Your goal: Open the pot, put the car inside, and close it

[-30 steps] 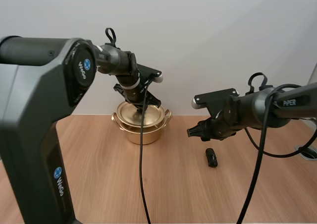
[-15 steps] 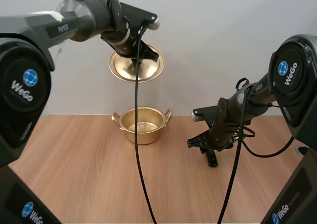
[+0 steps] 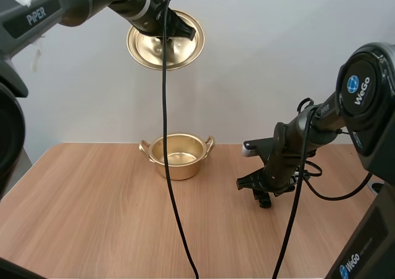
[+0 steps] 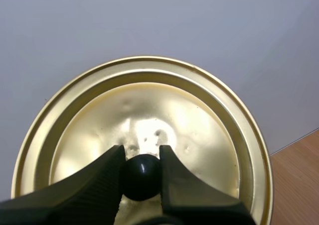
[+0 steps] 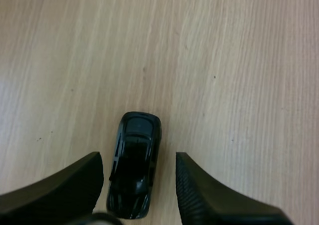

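One black car (image 5: 133,168) lies on the table (image 3: 92,217) between the parted fingers of the right gripper (image 5: 138,160), its long axis running along them, so closing should catch its sides. Farther off to the left, one pot (image 3: 178,157) stands open. High above it, the left gripper (image 4: 141,155) clamps the single lid (image 4: 199,115) by its knob (image 4: 142,177).

high: behind, down over table (image 3: 92,217) | left wrist: close on lid (image 4: 149,100) | right wrist: seemingly straight above car (image 5: 133,160)
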Robot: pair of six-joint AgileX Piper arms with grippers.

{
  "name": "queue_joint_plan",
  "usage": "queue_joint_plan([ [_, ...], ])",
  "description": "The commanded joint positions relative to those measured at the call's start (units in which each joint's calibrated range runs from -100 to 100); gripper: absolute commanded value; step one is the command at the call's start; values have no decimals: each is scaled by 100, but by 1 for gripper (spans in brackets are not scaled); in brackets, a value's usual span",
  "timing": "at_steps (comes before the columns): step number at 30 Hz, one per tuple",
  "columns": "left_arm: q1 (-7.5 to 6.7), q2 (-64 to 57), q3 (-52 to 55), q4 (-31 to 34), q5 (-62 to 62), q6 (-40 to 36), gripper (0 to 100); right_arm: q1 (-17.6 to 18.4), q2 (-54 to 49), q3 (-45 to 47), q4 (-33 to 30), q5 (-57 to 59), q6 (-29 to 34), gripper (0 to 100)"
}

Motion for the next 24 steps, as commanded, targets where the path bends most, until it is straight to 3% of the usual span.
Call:
queue_joint_plan([
  [1, 0, -27, -17, 3, 30, 0, 0, -1, 145, 6, 7, 41, -7, 72],
  [5, 0, -141, -59, 3, 49, 0, 0, -1, 295, 6, 7, -28, -7, 68],
  [7, 0, -188, -59, 3, 49, 0, 0, -1, 295, 6, 7, -92, -7, 60],
  [8, 0, -213, -59, 3, 49, 0, 0, -1, 295, 6, 7, -113, -7, 49],
  [10, 0, -244, -59, 3, 49, 0, 0, -1, 295, 6, 7, -113, -7, 12],
  [11, 0, -264, -59, 3, 49, 0, 0, -1, 295, -19, 7, -132, -7, 0],
  [17, 0, -526, -59, 3, -142, 0, 0, 6, -43, -387, -33, -114, -32, 0],
  [24, 0, -991, -241, -140, -757, -151, 0, 367, -315, -1734, 45, -114, -329, 0],
])
